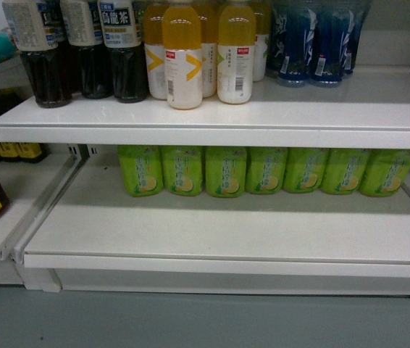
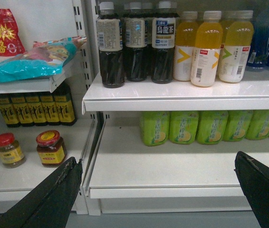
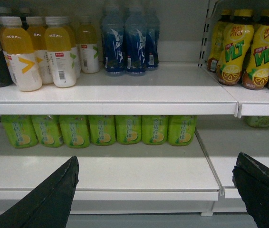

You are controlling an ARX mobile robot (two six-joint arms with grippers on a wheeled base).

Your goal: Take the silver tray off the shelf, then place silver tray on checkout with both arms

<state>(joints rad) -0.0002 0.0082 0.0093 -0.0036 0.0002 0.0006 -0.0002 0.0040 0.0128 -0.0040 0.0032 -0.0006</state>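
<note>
The silver tray shows in no view, and the checkout is out of view too. The shelf point(image 1: 227, 225) is a white lower board with a flat front lip, bare at the front; it also fills the left wrist view point(image 2: 172, 166) and the right wrist view point(image 3: 125, 171). My left gripper point(image 2: 157, 159) is open, its black fingers point(image 2: 53, 194) wide apart in front of the shelf lip. My right gripper point(image 3: 157, 157) is open just as wide, holding nothing. Neither gripper appears in the head view.
Green bottles point(image 1: 263, 170) line the back of the lower shelf. The upper board point(image 1: 212, 116) carries dark tea bottles point(image 1: 82, 51), yellow drink bottles point(image 1: 198, 51) and blue bottles point(image 1: 314, 43). Red-lidded jars point(image 2: 51, 148) stand on the neighbouring shelf at left. Grey floor point(image 1: 205, 319) lies below.
</note>
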